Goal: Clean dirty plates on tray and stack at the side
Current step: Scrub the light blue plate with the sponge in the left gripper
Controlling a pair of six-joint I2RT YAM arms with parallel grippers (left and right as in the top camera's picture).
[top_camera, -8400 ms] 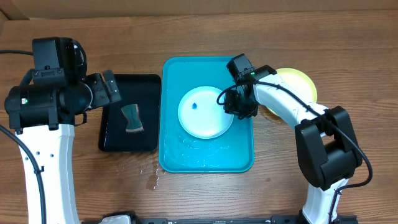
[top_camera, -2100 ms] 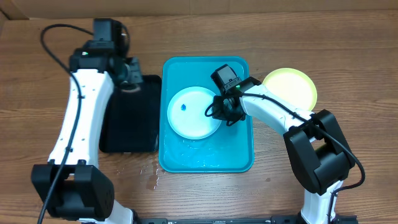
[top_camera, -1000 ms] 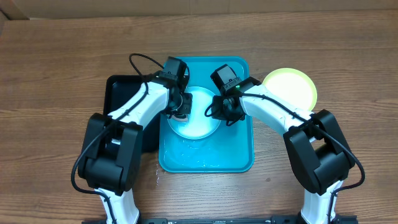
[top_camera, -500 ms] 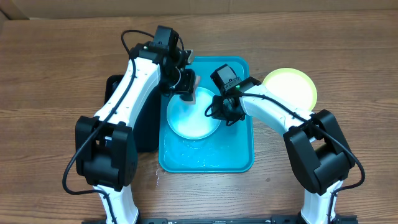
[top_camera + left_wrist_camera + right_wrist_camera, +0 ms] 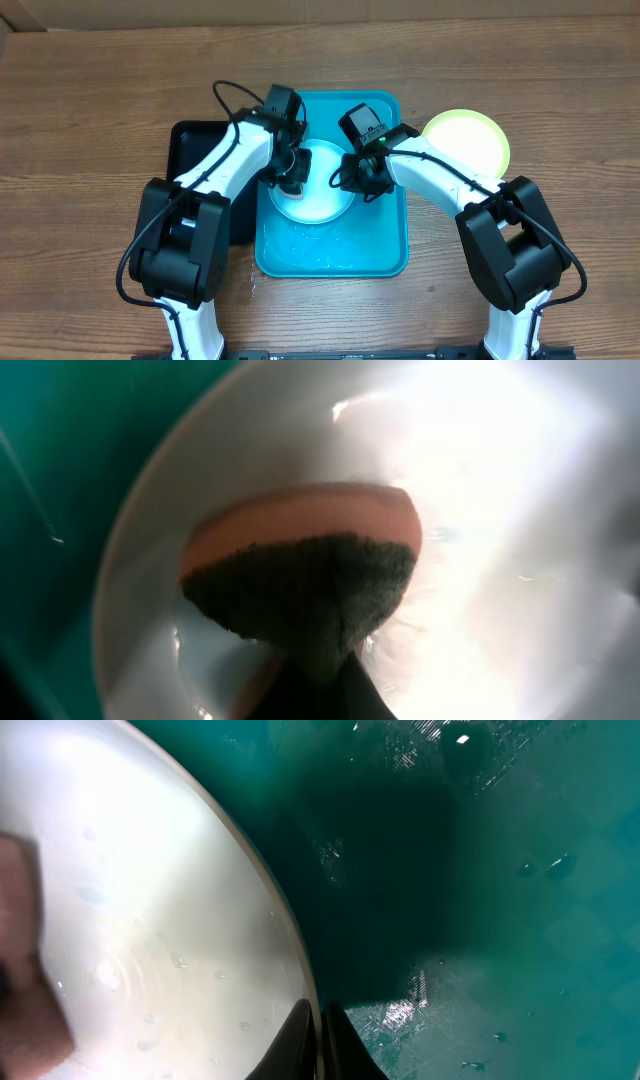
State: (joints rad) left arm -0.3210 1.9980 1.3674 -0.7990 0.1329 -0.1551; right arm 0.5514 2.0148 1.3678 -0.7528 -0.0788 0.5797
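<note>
1. The turquoise tray (image 5: pixel 385 255) lies at the middle of the wooden surface (image 5: pixel 90 90), long side running front to back.
2. The light blue plate (image 5: pixel 325 200) sits inside the turquoise tray, midway between its front and rear and toward its left rim.
3. The left fingers (image 5: pixel 292 182) are down over the left part of this plate. In the left wrist view they (image 5: pixel 315 698) are closed tight on a sponge (image 5: pixel 300 575).
4. The sponge has an orange-pink body and a dark green scouring face. It is bent and pressed against the plate's pale inner face.
5. The right fingers (image 5: pixel 358 180) are at the plate's right edge. In the right wrist view they (image 5: pixel 325 1042) are pinched together on the plate's rim, with the tray floor to one side.
6. The yellow-green plate (image 5: pixel 475 140) rests on the surface just beside the tray's rear right corner, partly covered by the right arm. Whether it is one plate or a stack cannot be told.
7. The black tray (image 5: pixel 190 150) lies just beside the turquoise tray's left rim, largely covered by the left arm.
8. Water (image 5: pixel 320 245) glistens on the tray floor in front of the plate.
</note>
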